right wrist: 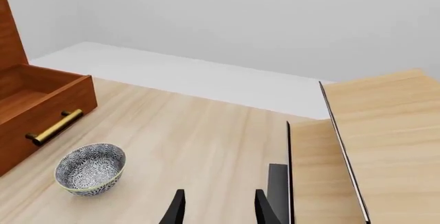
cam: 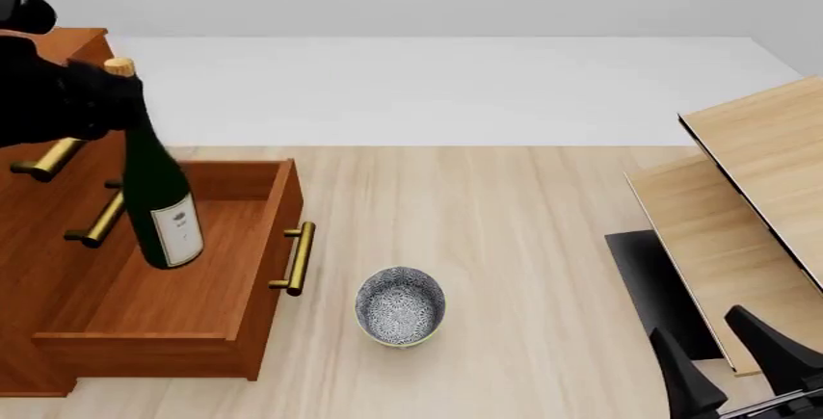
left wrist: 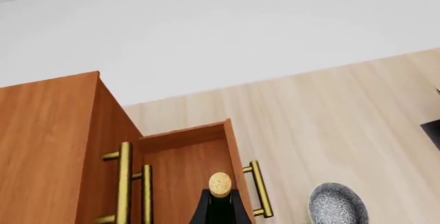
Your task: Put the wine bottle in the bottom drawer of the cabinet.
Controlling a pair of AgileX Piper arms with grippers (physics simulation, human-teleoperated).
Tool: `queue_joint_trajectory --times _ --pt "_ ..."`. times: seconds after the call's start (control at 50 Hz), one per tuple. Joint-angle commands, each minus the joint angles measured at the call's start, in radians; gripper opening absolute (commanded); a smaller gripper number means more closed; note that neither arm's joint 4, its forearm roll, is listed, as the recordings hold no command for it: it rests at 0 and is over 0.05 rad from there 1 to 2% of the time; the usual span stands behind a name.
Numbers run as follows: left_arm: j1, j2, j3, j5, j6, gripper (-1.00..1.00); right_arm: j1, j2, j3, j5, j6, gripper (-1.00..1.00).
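The dark green wine bottle [cam: 161,197] with its gold cap [left wrist: 220,184] hangs tilted over the open bottom drawer [cam: 193,279] of the reddish-brown cabinet [cam: 52,246]. My left gripper [cam: 119,101] is shut on the bottle's neck just under the cap. The white label faces the front camera. Whether the bottle's base touches the drawer floor I cannot tell. In the left wrist view the cap shows between dark fingers [left wrist: 201,211], with the drawer [left wrist: 185,157] behind it. My right gripper [cam: 733,361] stands open and empty at the near right, far from the bottle.
A round patterned bowl [cam: 400,305] sits on the table just right of the drawer's brass handle [cam: 299,257]. A pale light-wood shelf unit [cam: 758,197] fills the right side, close to my right gripper [right wrist: 218,211]. Two upper brass handles [cam: 91,226] stick out beside the bottle.
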Motion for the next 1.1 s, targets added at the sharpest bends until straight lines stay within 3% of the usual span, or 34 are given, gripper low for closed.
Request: queue_joint_trajectory --times 0.02,1.1 --pt "0.013 0.008 0.028 -0.005 -0.014 -1.0 -0.001 -0.009 0.0 0.01 -0.001 1.0" --pt "0.0 0.002 0.157 -0.088 -0.03 -1.0 -0.006 -0.003 0.003 0.011 -0.007 1.0"
